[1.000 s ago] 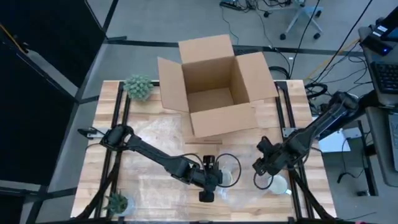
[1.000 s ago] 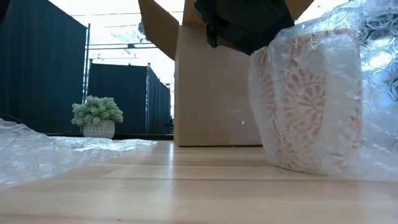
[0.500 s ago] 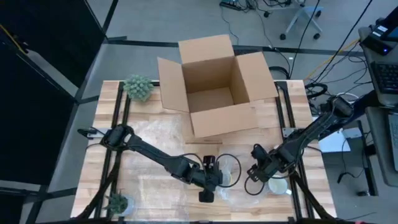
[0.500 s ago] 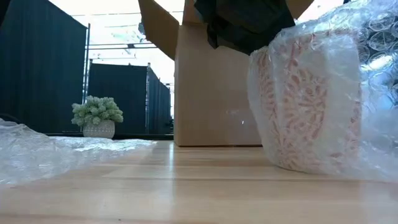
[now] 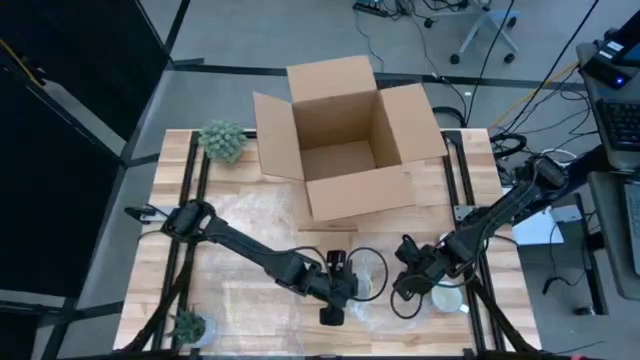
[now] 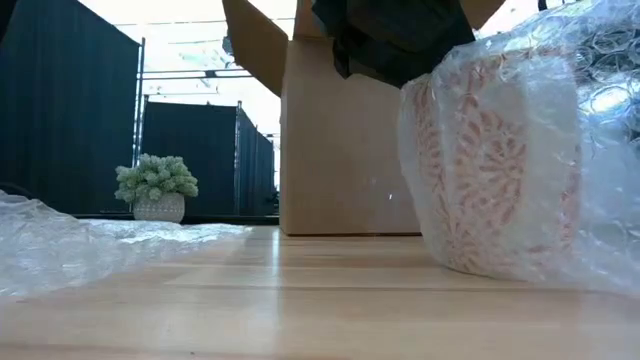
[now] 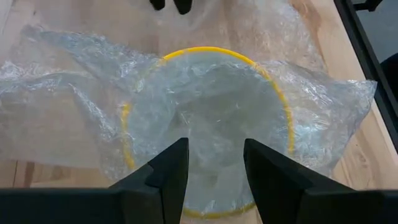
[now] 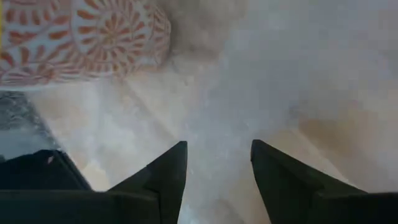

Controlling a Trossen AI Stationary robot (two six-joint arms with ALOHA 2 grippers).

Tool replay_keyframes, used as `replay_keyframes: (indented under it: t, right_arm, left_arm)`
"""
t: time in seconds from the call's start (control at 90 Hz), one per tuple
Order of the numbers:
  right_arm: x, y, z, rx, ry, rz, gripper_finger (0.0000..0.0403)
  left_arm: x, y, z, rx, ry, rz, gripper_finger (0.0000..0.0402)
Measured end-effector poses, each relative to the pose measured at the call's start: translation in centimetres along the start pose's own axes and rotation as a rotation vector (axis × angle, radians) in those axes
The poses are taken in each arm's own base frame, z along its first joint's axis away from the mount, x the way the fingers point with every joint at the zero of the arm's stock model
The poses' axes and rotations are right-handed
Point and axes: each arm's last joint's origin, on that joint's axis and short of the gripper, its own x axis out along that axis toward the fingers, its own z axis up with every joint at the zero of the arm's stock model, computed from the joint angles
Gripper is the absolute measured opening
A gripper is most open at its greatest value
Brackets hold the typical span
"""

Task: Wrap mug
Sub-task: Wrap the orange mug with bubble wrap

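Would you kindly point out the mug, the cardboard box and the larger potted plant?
mug (image 6: 490, 170), low view, patterned side under the bubble wrap.
cardboard box (image 5: 340, 160), high view, inside floor.
potted plant (image 5: 223, 140), high view, leafy top.

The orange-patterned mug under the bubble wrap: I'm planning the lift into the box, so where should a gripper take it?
Probably across the orange-patterned mug's straight side walls, from above. It stands upright with clear bubble wrap draped over its yellow rim, so pinching the rim looks less secure.
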Motion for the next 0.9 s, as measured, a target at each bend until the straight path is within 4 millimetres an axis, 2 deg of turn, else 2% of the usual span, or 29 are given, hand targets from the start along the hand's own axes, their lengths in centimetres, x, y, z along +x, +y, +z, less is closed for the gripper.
replay_keyframes:
  t: [0.133,0.311,0.467,0.6,0.822,0.9]
  right_arm:
    - [0.6,0.0,0.0,-0.02,-0.016,-0.03,0.0192]
    - [2.4,-0.1,-0.4,-0.026,0.04,-0.086,0.0226]
    - [4.4,-0.4,-0.8,-0.038,0.061,-0.171,0.0227]
    - [4.8,-0.5,-0.8,-0.046,0.063,-0.182,0.0174]
    - [4.7,-0.4,-0.9,-0.086,0.098,-0.169,0.0025]
    - [4.6,-0.2,-0.8,-0.108,0.102,-0.16,0.0009]
  left_arm:
    - [0.0,0.0,0.0,0.0,0.0,0.0,0.0146]
    - [0.0,0.0,0.0,0.0,0.0,0.0,0.0146]
    - [0.0,0.0,0.0,-0.001,0.0,0.0,0.0146]
    - [0.0,0.0,0.0,0.0,0.0,0.0,0.0146]
    - [0.0,0.0,0.0,-0.001,-0.001,0.0,0.0146]
    - [0.0,0.0,0.0,-0.001,-0.001,0.0,0.0146]
